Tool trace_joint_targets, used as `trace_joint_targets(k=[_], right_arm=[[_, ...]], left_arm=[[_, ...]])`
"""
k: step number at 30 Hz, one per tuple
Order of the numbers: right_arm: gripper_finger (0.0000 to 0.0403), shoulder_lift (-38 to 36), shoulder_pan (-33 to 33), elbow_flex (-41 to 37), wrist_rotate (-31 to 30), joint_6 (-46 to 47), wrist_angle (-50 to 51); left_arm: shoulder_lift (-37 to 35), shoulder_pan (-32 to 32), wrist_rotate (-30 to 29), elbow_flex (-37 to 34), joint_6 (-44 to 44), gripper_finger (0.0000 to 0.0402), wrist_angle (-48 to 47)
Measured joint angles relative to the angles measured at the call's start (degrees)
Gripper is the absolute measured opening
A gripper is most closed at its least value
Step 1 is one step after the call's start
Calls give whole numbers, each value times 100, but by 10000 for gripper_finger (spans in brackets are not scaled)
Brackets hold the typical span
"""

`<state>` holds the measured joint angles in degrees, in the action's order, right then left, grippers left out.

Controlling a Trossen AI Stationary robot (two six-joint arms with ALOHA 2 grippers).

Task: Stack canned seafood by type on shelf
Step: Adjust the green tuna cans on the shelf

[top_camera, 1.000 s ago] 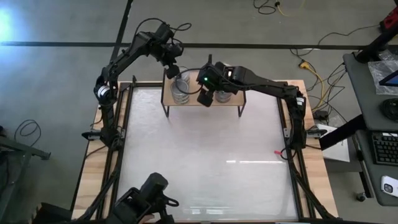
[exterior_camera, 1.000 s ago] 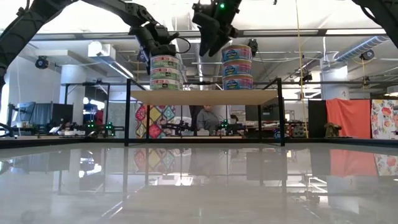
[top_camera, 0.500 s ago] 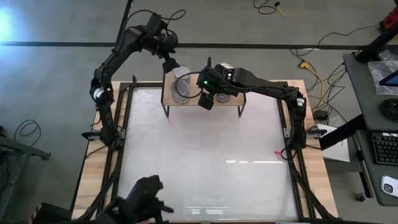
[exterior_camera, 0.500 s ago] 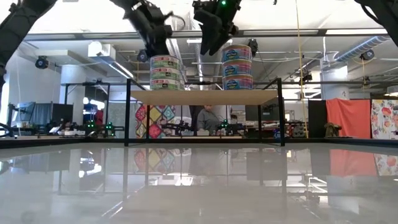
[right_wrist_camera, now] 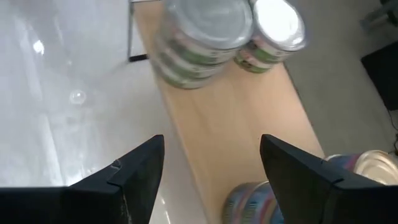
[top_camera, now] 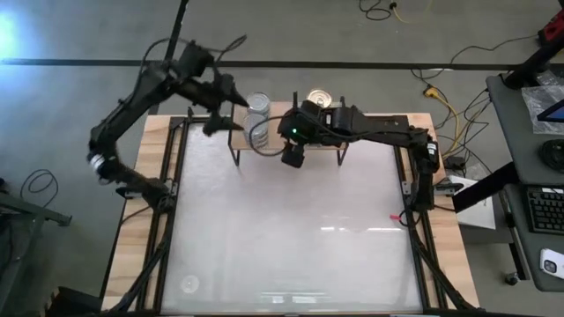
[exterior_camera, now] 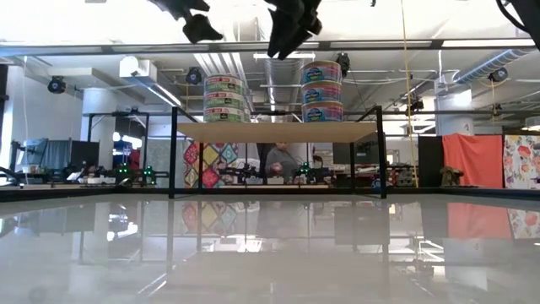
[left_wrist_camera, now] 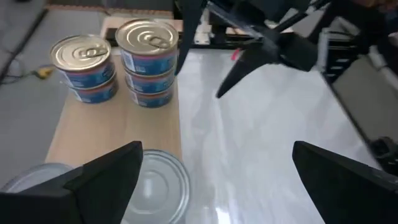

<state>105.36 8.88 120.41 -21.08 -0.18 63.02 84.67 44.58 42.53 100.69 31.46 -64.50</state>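
The shelf (exterior_camera: 278,132) stands at the table's far edge and carries the canned seafood in stacks. The silver-topped, green-labelled tins (exterior_camera: 226,97) (right_wrist_camera: 205,37) are on its left part. The gold-topped, blue-labelled tins (exterior_camera: 321,90) (left_wrist_camera: 146,59) are on its right part. My left gripper (left_wrist_camera: 217,180) hangs open above and left of the silver-topped stack (top_camera: 257,106), with nothing between its fingers. My right gripper (right_wrist_camera: 214,168) is open and empty over the shelf's near edge, between the two kinds of tin (top_camera: 293,151).
The glossy white table top (top_camera: 291,229) stretches bare from the shelf to the near edge. A wooden border with black rails (top_camera: 167,220) frames it. My right arm (left_wrist_camera: 280,43) reaches across the shelf's right half. People and equipment show in the room behind.
My left gripper has risen off the silver-topped stack, turning as it went; it stays open. My right gripper has eased a little toward the near edge. The tins have not moved.
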Motion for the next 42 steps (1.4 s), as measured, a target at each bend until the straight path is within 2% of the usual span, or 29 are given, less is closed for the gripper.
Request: trace_joint_targets(k=[3,7,14,18,22,32,38,42], right_arm=[[258,0,-184,-132,-73,26,-5],[252,-15,-472,-347,-572,409,394],[244,-158,-1018,-839,-906,1231,915],[250,-198,-1211,-1021,-908,1332,879],[257,-210,-1270,-1105,-919,1452,878],[261,-212,-1287,-1121,-1063,1580,875],[247,-214,-1304,-1150,-1063,1579,877],[240,-214,-1302,-1150,-1063,1579,901]], left_arm=[[-690,-364,-733,-1050,-576,398,835],[-1581,-907,-1877,-2426,-1349,398,1525],[-2680,-1754,-2204,-4797,-2802,398,3157],[-2846,-2223,-3059,-5787,-3179,398,4070],[-2826,-2578,-3691,-6129,-3347,398,4526],[-2420,-3003,-4598,-6169,-3199,398,5223],[-2061,-3084,-4773,-6421,-3201,398,6048],[-1965,-3117,-4847,-6448,-3224,398,6205]])
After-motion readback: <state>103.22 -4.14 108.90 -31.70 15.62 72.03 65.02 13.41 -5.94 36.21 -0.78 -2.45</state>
